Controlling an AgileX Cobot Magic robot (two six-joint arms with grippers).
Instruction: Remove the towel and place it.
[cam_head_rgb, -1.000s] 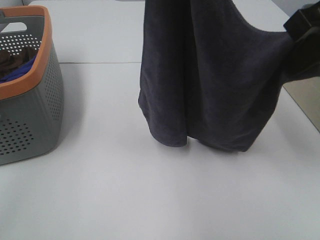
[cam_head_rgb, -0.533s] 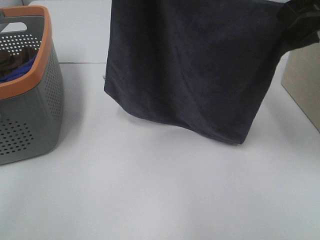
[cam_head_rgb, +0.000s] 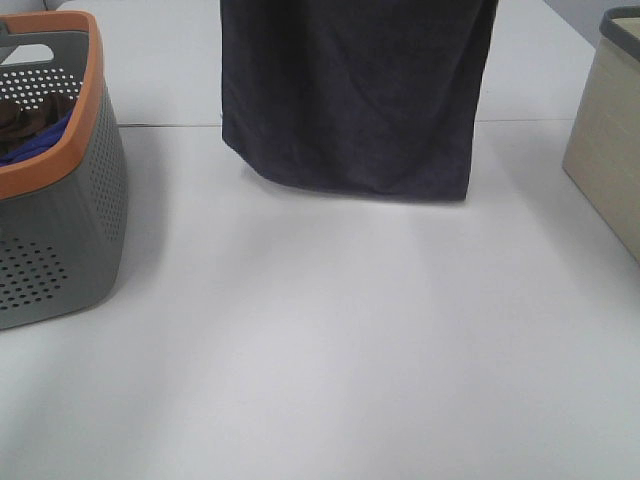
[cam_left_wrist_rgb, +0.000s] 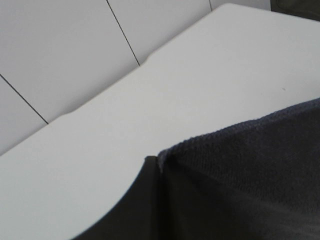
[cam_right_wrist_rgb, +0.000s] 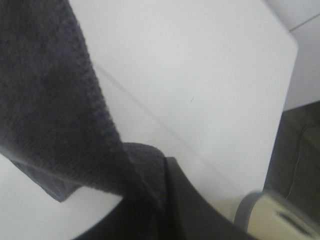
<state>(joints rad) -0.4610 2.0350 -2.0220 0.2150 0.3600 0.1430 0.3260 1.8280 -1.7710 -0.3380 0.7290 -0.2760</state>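
The dark navy-purple towel (cam_head_rgb: 355, 95) hangs spread flat above the far middle of the white table (cam_head_rgb: 330, 340). Its lower hem is off the surface and its top runs out of the exterior view. Both grippers are outside that view. In the left wrist view my left gripper (cam_left_wrist_rgb: 159, 167) is shut on a hemmed edge of the towel (cam_left_wrist_rgb: 250, 170), with a dark finger (cam_left_wrist_rgb: 135, 210) against the cloth. The right wrist view has my right gripper (cam_right_wrist_rgb: 162, 172) shut on another edge of the towel (cam_right_wrist_rgb: 55, 110).
A grey perforated basket (cam_head_rgb: 70, 215) with an orange rim stands at the left edge, with brown and bright blue cloth (cam_head_rgb: 30, 140) inside. A beige box (cam_head_rgb: 612, 150) with a grey top stands at the right edge. A seam crosses the table behind the towel.
The towel went from a bunched drape to a flat, stretched sheet, and rose and moved back. The right gripper has left the exterior view at the upper right.
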